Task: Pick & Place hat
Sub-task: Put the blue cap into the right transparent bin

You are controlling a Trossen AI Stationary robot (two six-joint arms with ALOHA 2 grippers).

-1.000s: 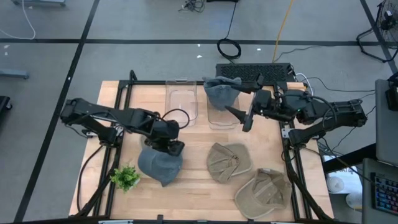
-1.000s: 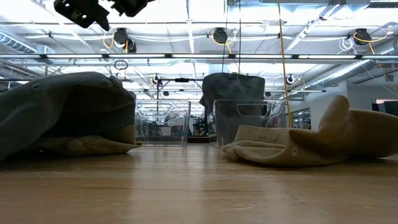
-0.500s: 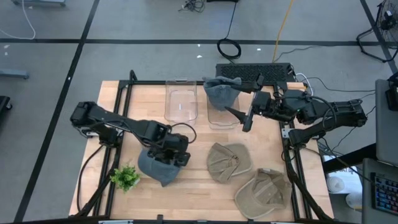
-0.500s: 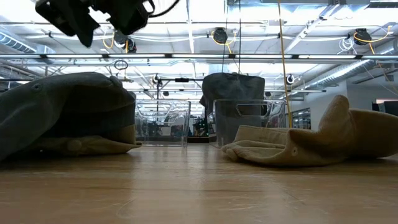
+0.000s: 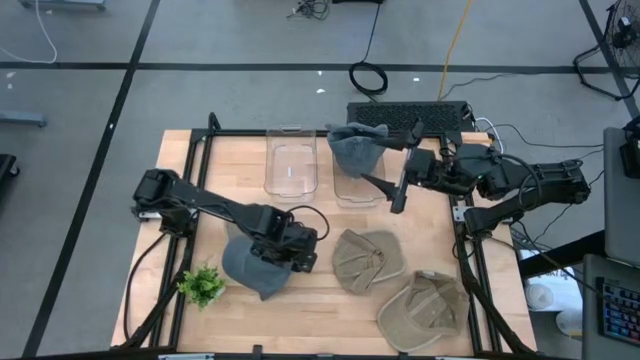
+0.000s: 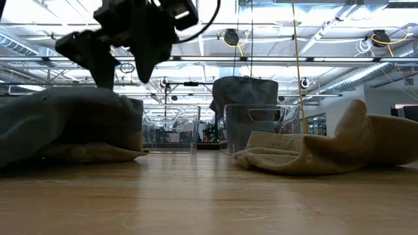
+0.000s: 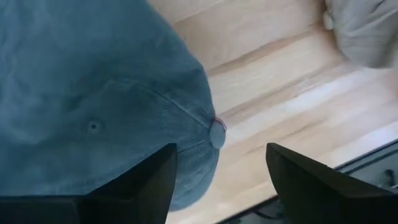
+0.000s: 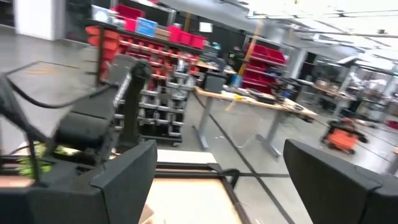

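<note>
Overhead, the left gripper (image 5: 297, 250) is seen over the right edge of the rounded grey-blue fabric hat (image 5: 252, 266) lying on the pale wooden table (image 5: 315, 215), its jaws parted and empty. Level with the table, that hat (image 6: 65, 124) is shown beneath the gripper (image 6: 121, 68). From the left wrist, the hat's crown button (image 7: 217, 133) sits between the spread fingers (image 7: 134, 186). The right gripper (image 5: 385, 190) is held wide open beside the clear plastic bins (image 5: 291, 160).

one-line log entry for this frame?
left gripper: open, over blue hat | right gripper: open, idle by bin | hat unheld
</note>
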